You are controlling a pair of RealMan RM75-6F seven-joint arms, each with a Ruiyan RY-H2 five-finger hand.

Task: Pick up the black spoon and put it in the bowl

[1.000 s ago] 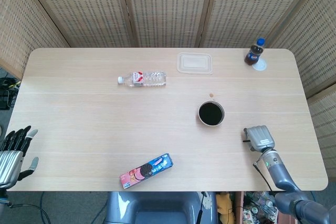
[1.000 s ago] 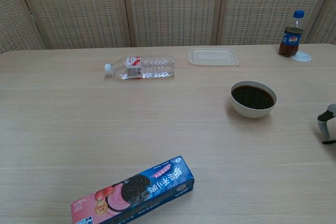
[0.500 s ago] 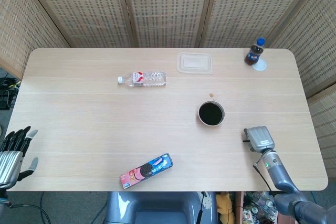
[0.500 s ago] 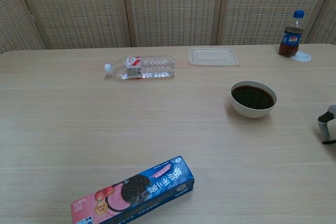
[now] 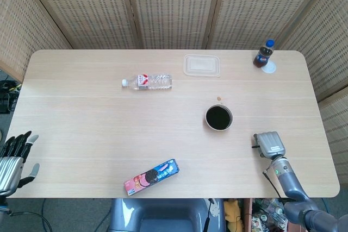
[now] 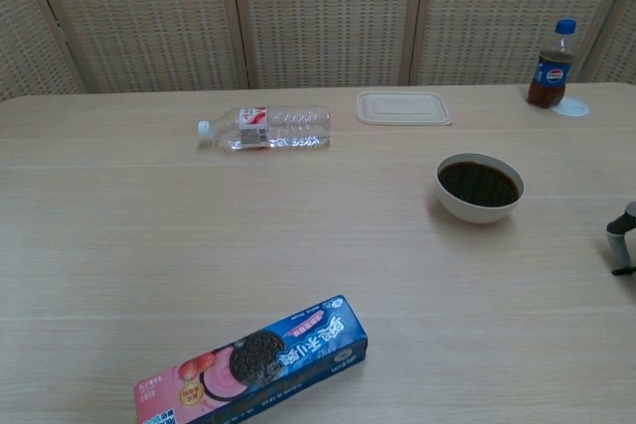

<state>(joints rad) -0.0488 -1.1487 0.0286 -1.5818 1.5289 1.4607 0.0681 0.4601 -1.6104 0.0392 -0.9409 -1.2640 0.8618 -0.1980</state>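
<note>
The white bowl (image 5: pixel 218 118) (image 6: pixel 479 187) stands right of the table's middle, and its inside is dark all over. I cannot make out a black spoon in it or anywhere on the table. My right hand (image 5: pixel 270 144) hovers near the table's front right, a little right of and nearer than the bowl. Its grey back shows, and a bit of its curled fingers. In the chest view just a sliver of the right hand (image 6: pixel 623 242) shows at the right edge. My left hand (image 5: pixel 14 158) hangs off the table's front left corner, fingers spread, holding nothing.
A blue and pink cookie box (image 5: pixel 151 176) (image 6: pixel 253 363) lies at the front. A clear water bottle (image 5: pixel 148 81) lies on its side at the back, beside a flat plastic lid (image 5: pixel 202 64). A cola bottle (image 5: pixel 263 54) stands at the back right corner.
My right hand has slid slightly away from the bowl, toward the front right edge. The left hand has not moved. Nothing on the table has moved.
</note>
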